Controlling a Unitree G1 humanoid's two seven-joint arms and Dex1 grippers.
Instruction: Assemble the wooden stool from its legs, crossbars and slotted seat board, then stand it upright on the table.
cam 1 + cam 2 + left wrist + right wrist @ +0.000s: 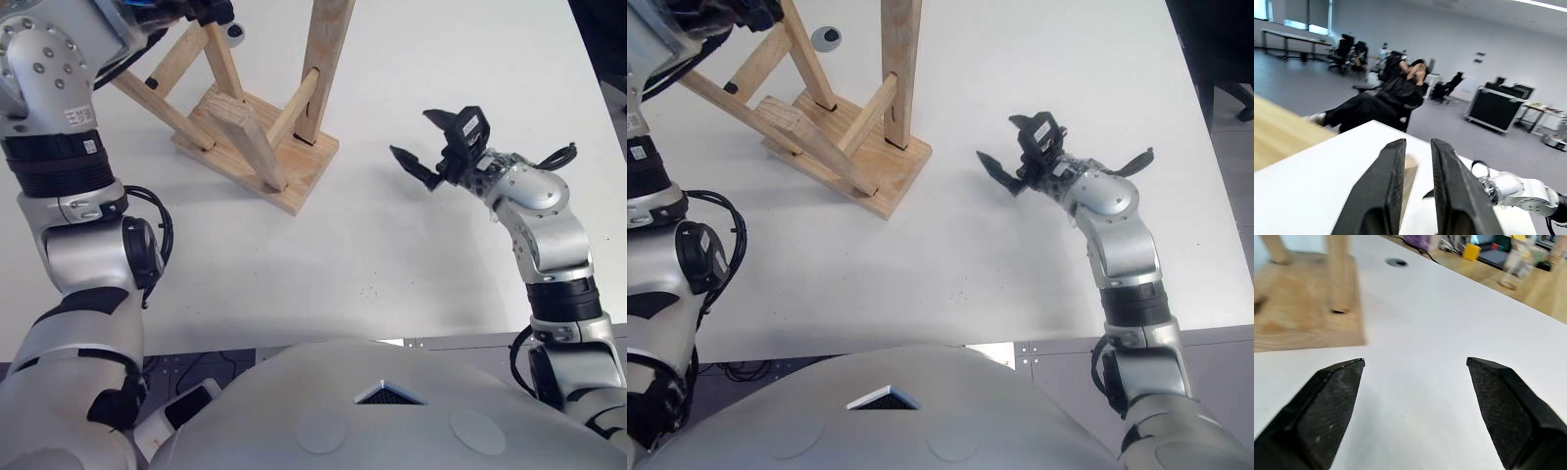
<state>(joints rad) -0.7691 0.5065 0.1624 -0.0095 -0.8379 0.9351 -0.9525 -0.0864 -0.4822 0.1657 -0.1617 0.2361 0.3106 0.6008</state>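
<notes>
The pale wooden stool [257,147] sits upside down in the upper left of the head view. Its slotted seat board [306,181] is down on the white desk [411,255] and its long legs point up. At the top edge, the left gripper [1419,152] has its jaws slightly open and empty, near the stool's legs. The right gripper [411,132] hangs well apart at centre right, jaws released and facing the board. The left arm is nearer, but the right gripper probably moves in to the stool.

Head stereo pair looked down over counter [392,294], both sharing stool [294,184]. L wrist cam faced room [1474,39]; R wrist cam sat low, close to counter and stool.
</notes>
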